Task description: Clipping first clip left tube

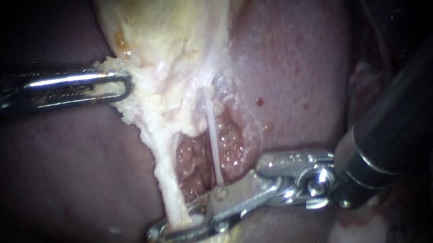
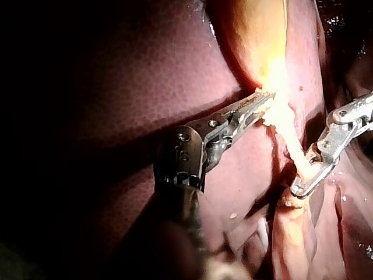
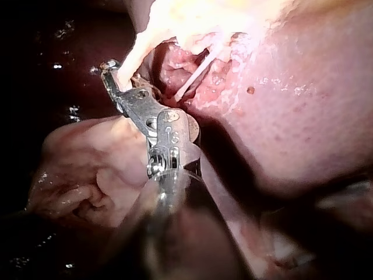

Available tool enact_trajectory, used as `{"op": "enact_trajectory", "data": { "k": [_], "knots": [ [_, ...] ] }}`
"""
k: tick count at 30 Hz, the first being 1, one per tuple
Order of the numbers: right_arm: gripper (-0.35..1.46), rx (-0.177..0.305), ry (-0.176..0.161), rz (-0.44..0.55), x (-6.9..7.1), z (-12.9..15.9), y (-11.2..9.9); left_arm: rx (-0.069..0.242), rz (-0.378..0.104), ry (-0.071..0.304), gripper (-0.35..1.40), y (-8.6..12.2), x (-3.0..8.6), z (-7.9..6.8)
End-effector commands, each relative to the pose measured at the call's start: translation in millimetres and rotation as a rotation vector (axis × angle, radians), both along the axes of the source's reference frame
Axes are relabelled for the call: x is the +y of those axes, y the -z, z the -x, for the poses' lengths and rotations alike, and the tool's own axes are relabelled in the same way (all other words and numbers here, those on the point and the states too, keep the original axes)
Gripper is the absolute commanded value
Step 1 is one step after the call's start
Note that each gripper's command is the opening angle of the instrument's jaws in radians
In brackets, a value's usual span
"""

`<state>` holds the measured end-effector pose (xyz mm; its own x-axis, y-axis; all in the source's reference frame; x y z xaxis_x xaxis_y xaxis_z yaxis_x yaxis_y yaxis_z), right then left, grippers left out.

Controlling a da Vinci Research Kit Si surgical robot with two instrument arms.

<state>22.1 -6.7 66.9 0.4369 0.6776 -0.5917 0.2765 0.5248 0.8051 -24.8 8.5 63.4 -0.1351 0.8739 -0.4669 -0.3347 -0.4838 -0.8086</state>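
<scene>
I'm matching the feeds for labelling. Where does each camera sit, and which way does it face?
Endoscope: close up, facing the left tube; left instrument and right instrument enter from opposite sides.
Left wrist: left arm, looking along its instrument, jaws shut on pale tissue.
Right wrist: right arm, looking along its instrument toward the liver.
Shared: all show the right instrument at the left tube.

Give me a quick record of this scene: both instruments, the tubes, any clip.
left instrument: shut on pale tissue below the gallbladder
right instrument: shut on left tube, low down
right tube: thin, free, beside it
clip: none seen on either tube
liver: behind the tubes
</scene>
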Motion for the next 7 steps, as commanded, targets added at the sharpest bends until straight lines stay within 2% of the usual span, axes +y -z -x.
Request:
{"op": "enact_trajectory", "data": {
  "k": [1, 7],
  "knots": [
    [-0.35, 0.000, 0.000, 0.001, 0.0, 0.0, 0.0, 0.000, 0.000, 0.000, -0.35, 0.0, 0.0, 0.0],
    [-0.35, 0.000, 0.000, 0.001, 0.0, 0.0, 0.0, 0.000, 0.000, 0.000, -0.35, 0.0, 0.0, 0.0]
  ]
}}
